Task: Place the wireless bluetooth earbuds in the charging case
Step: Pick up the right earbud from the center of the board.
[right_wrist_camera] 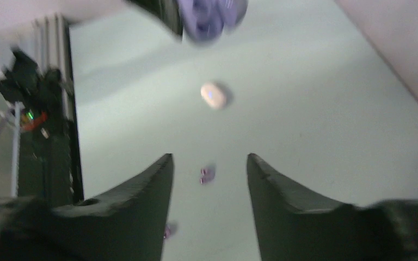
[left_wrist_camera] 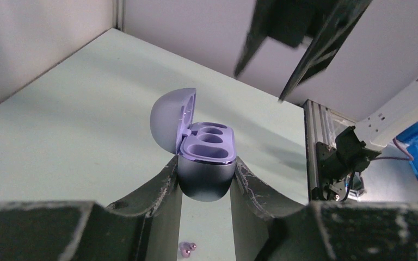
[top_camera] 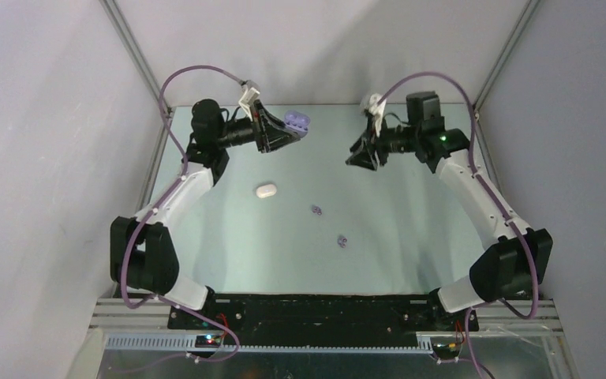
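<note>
The purple charging case [left_wrist_camera: 209,147] is held up off the table with its lid swung open and both sockets empty; my left gripper [left_wrist_camera: 206,162] is shut on its lower body. In the top view this case [top_camera: 297,120] sits at the tip of the left gripper [top_camera: 293,129], just left of centre. Two purple earbuds [top_camera: 316,209] [top_camera: 342,241] lie apart on the table. My right gripper [right_wrist_camera: 209,157] is open and holds nothing, hovering above the table with one earbud [right_wrist_camera: 207,174] showing far below between its fingers. In the top view the right gripper [top_camera: 353,160] is just right of centre.
A closed white case [top_camera: 266,190] lies on the table left of centre, also in the right wrist view as the white case [right_wrist_camera: 214,95]. Grey walls and metal frame posts [left_wrist_camera: 318,141] enclose the table on three sides.
</note>
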Controlling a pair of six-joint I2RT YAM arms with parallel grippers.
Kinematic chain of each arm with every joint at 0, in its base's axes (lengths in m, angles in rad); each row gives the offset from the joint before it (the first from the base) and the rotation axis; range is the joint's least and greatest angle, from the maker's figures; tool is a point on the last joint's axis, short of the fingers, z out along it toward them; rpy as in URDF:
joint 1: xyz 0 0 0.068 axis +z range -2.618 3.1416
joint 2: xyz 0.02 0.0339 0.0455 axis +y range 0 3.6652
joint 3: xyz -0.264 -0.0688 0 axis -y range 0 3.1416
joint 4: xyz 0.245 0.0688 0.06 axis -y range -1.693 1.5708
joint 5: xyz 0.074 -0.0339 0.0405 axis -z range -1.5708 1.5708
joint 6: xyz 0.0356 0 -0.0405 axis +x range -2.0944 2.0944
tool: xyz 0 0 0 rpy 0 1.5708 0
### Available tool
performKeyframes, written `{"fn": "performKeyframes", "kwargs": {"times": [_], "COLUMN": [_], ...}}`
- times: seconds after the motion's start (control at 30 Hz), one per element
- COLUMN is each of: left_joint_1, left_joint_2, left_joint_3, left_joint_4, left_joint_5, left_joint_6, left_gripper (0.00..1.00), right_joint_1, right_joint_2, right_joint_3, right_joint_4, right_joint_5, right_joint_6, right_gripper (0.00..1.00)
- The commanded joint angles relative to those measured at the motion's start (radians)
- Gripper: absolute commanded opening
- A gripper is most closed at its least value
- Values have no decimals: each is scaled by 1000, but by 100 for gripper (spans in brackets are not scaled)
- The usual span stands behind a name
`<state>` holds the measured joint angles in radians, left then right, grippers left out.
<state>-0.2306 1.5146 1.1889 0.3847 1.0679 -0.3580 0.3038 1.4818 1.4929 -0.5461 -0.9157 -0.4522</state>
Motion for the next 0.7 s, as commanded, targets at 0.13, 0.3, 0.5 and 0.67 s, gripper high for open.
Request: {"fn": "performKeyframes", "kwargs": {"times": [0.13, 0.3, 0.5, 0.67], "left_joint_1": [20, 30, 65, 89], "left_joint_2": [-143, -186, -245, -285], "left_joint_3": [-92, -163, -221, -257], "left_joint_4": [77, 63, 25, 0], "left_joint_5": [-123, -177, -225, -235], "left_joint_6": [-87, -111, -106, -89], "left_gripper": [0, 0, 0, 0], "right_joint_1": [111, 191, 253, 292], "right_joint_2": [80, 212, 386, 503], "right_joint_3": [-85, -74, 18, 108], "right_joint_4": [-362, -440, -558, -669], "right_joint_5": [115, 176, 194, 253], "right_joint_6": [-646, -853, -989, -1088], "right_gripper": [34, 34, 34, 33]}}
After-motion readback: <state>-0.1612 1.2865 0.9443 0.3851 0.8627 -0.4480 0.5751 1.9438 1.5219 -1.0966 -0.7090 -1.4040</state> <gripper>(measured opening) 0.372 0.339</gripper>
